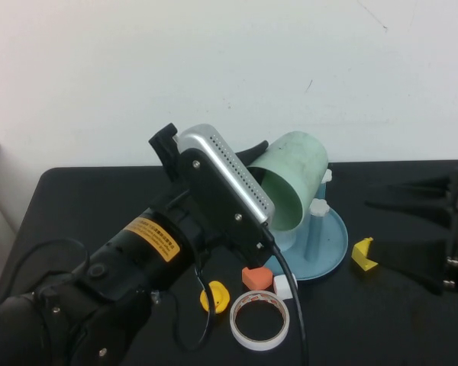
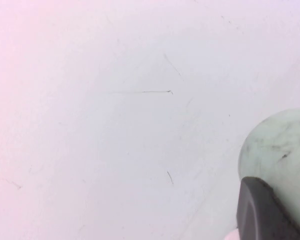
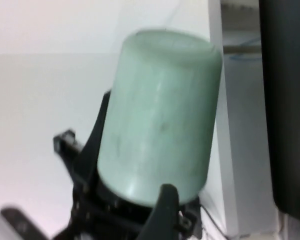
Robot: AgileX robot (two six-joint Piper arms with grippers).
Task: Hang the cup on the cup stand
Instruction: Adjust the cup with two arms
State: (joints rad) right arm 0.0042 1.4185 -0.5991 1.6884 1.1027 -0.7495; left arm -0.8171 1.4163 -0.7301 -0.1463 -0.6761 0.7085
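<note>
My left gripper (image 1: 263, 171) is shut on the pale mint-green cup (image 1: 294, 179) and holds it tilted in the air over the cup stand (image 1: 332, 244). The cup's open mouth faces down toward me, and its rim is next to a white-capped peg (image 1: 318, 207). In the left wrist view the cup (image 2: 280, 145) sits beside one black finger (image 2: 262, 210). In the right wrist view the cup (image 3: 160, 115) is held between black fingers (image 3: 165, 210). My right gripper (image 1: 372, 225) is open and empty, raised at the table's right edge, pointing toward the stand.
A roll of tape (image 1: 259, 320), an orange block (image 1: 256, 277), a white block (image 1: 285, 286) and a yellow piece (image 1: 215, 297) lie in front of the stand. Another yellow piece (image 1: 364, 255) lies between the stand and my right gripper. A white wall stands behind the black table.
</note>
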